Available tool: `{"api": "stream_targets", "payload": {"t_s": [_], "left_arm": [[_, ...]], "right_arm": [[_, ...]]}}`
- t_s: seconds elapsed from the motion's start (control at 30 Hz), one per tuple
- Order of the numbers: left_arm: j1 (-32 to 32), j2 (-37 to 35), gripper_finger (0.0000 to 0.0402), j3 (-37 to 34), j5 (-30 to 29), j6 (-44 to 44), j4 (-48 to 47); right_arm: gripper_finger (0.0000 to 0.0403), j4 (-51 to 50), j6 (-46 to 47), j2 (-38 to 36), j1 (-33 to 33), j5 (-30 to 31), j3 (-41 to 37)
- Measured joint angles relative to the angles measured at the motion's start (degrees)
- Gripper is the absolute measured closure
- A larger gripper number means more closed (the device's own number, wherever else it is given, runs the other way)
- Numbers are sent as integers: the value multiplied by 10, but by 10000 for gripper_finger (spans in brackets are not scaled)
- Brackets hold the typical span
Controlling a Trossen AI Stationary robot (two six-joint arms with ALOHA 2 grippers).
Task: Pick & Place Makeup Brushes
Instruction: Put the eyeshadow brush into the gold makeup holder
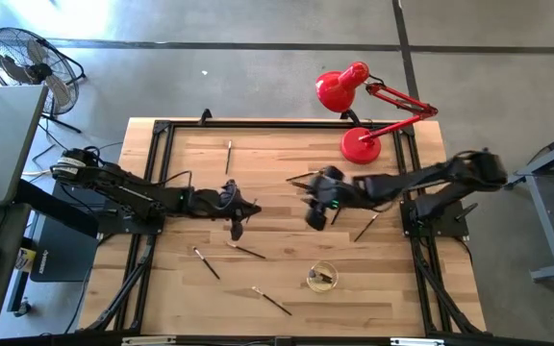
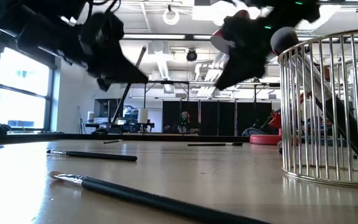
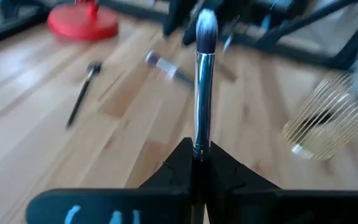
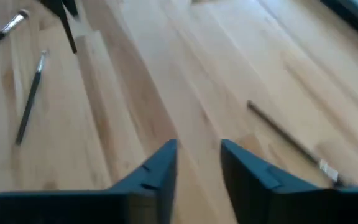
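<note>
My left gripper [image 1: 236,211] hovers over the table's middle left, shut on a makeup brush [image 3: 202,74] with a silvery ferrule and a dark bristle tip. My right gripper [image 4: 199,152] hangs open above the table's middle right [image 1: 314,217], with only bare wood between its fingers. Several more makeup brushes lie flat on the table: one at the far left [image 1: 228,156], two in front of the left gripper [image 1: 206,262] [image 1: 248,252], one near the front edge [image 1: 272,301] and one under the right arm [image 1: 366,227]. A wire cup [image 1: 321,277] holds another brush [image 2: 328,106]. My left gripper pinches the brush's handle just behind the ferrule [image 3: 198,149] between its two fingers. The ferrule and bristle tip stick out past the fingertips. In the low view the brush [image 2: 129,87] slants steeply and is clear of the table.
A red desk lamp [image 1: 359,144] stands at the far right. A black frame [image 1: 162,135] runs round the wooden tabletop. The gold wire cup [image 2: 328,112] stands near the front edge, right of centre. A fan [image 1: 27,62] stands off the table.
</note>
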Motion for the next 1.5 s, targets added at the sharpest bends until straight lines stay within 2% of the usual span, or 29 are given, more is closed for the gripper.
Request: {"api": "stream_targets", "payload": {"t_s": [0.07, 0.17, 0.3, 0.43, 0.57, 0.7, 0.87, 1.0, 1.13, 1.4, 1.5], "left_arm": [[0, 0, 392, 1, 11, 7, 36], [-1, 0, 392, 27, 13, 19, 34], [-11, 18, 392, 104, 16, 52, -20], [-18, 64, 392, 193, 45, 76, -46], [-31, 123, 392, 282, 72, 100, -41], [-52, 191, 392, 375, 81, 127, -38], [-71, 279, 392, 479, 82, 121, -53], [-79, 333, 393, 534, 81, 87, -75], [-83, 369, 392, 566, 79, 63, -77], [-83, 405, 392, 569, 93, 45, -85], [-83, 416, 392, 570, 100, 36, -55]], "right_arm": [[341, 47, 25, -46, 17, 6, -65], [392, 135, 51, -114, 42, 13, -160], [380, 274, 75, -177, 74, 51, -263], [381, 348, 77, -200, 96, 88, -322], [400, 385, 78, -201, 109, 96, -346], [395, 394, 87, -199, 117, 100, -347], [401, 401, 83, -200, 126, 104, -346], [399, 400, 83, -200, 131, 110, -346], [401, 399, 83, -200, 131, 110, -346], [401, 398, 83, -200, 131, 110, -346], [402, 398, 77, -200, 131, 113, -346]]}}
